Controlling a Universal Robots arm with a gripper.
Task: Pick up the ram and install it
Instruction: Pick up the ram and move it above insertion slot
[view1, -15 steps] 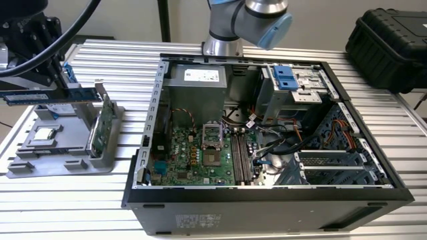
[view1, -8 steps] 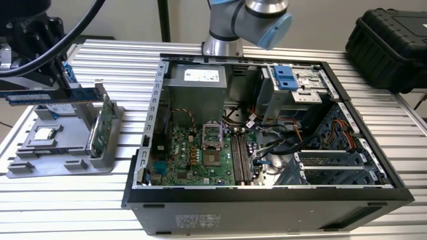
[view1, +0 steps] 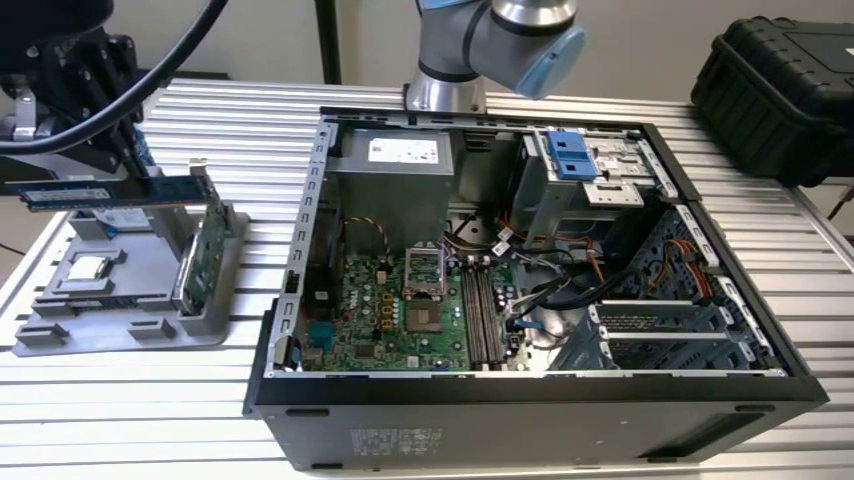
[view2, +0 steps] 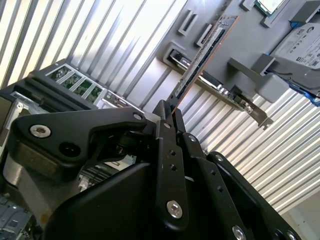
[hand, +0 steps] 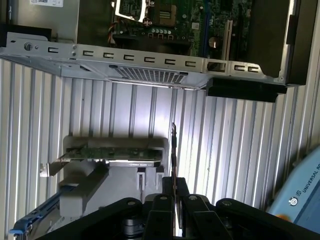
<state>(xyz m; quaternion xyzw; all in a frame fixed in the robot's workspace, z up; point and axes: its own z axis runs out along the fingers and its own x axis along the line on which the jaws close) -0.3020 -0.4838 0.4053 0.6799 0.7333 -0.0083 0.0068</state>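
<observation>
The ram (view1: 100, 192), a thin blue-green stick, hangs level above the grey holder tray (view1: 80, 320) at the exterior view's left. My gripper (view1: 131, 175) is shut on it from above. In both wrist views the ram shows edge-on, sticking out from between the black fingers: ram (view2: 205, 55) in gripper (view2: 169, 111), and ram (hand: 173, 150) in gripper (hand: 173, 182). The open computer case (view1: 534, 400) lies to the exterior view's right of the tray. Its motherboard memory slots (view1: 483, 310) sit apart from the ram.
A green card with a metal bracket (view1: 203, 250) stands upright in the tray, just below the ram. A silver hard drive (view2: 300, 50) lies in the tray. The arm's base (view1: 447, 90) stands behind the case. A black carrying case (view1: 787, 80) sits at the far right.
</observation>
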